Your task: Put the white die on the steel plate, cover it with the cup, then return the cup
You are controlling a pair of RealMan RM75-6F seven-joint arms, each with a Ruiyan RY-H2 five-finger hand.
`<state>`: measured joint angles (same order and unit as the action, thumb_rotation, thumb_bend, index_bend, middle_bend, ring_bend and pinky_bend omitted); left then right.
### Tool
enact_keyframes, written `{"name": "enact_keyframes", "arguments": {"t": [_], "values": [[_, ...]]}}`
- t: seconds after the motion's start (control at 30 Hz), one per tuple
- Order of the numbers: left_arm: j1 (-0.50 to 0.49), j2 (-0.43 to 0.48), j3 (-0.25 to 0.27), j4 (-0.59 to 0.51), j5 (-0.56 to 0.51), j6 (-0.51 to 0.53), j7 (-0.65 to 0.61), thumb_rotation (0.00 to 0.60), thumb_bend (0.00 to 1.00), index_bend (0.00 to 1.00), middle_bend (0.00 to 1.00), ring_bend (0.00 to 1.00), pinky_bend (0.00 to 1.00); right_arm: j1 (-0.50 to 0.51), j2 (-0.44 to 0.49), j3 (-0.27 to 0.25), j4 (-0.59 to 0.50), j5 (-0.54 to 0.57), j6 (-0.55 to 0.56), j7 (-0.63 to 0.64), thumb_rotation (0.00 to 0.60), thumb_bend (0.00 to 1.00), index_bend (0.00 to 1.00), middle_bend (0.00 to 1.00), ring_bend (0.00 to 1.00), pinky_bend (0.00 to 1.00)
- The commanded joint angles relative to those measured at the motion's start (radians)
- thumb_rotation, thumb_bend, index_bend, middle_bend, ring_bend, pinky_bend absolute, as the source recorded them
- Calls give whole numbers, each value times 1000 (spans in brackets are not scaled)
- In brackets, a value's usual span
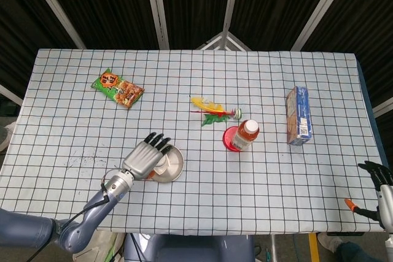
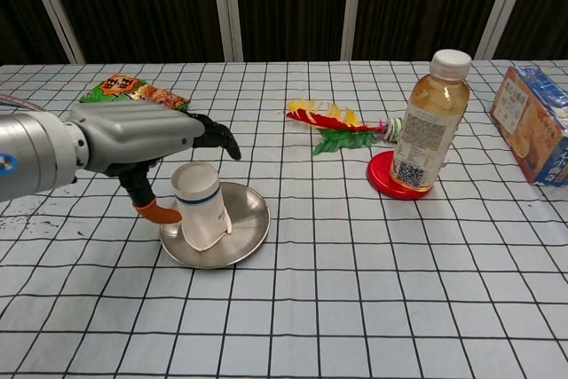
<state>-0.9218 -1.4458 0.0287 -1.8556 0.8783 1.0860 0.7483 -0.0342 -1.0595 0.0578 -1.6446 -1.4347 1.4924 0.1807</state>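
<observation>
With the cup (image 2: pixel 203 215) inverted on the steel plate (image 2: pixel 249 228), the left hand (image 2: pixel 133 139), fingers spread and empty, must regrasp and return it.

Beside the grey, black-fingered left hand (image 2: pixel 133 144) a white cup (image 2: pixel 200 217) is showing a blue band on the shining steel plate (image 2: pixel 250 228), all sitting on the white, black-gridded desk (image 2: pixel 355 290).

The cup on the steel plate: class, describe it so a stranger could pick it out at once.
Look at the checked table's near-left part, where a round steel plate lies beside the left hand. The cup stands on it, mouth down. It is white with a blue band, unlike the capped drink bottle.
</observation>
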Motion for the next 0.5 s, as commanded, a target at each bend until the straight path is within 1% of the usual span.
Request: {"name": "enact_keyframes", "arguments": {"t": [0.03, 0.13, 0.3, 0.5], "values": [[11, 12, 3, -7, 7, 17, 7, 600, 379, 175, 92, 1, 93, 0, 0, 0, 0, -1, 0, -2, 600, 96, 223, 188, 126, 0], [21, 18, 6, -8, 7, 31, 15, 600, 382, 186, 107, 8, 104, -1, 0, -1, -1, 0, 0, 0, 600, 96, 223, 188, 126, 0], [32, 16, 9, 2, 3, 35, 17, 600, 420, 201, 115, 18, 117, -2, 1, -2, 1, 1, -1, 1, 600, 96, 223, 188, 126, 0], [37, -12, -1, 35, 21, 26, 2, 600, 422, 212, 87, 2, 116, 0, -2, -2, 5, 3, -6, -2, 600, 96, 223, 188, 126, 0]]}}
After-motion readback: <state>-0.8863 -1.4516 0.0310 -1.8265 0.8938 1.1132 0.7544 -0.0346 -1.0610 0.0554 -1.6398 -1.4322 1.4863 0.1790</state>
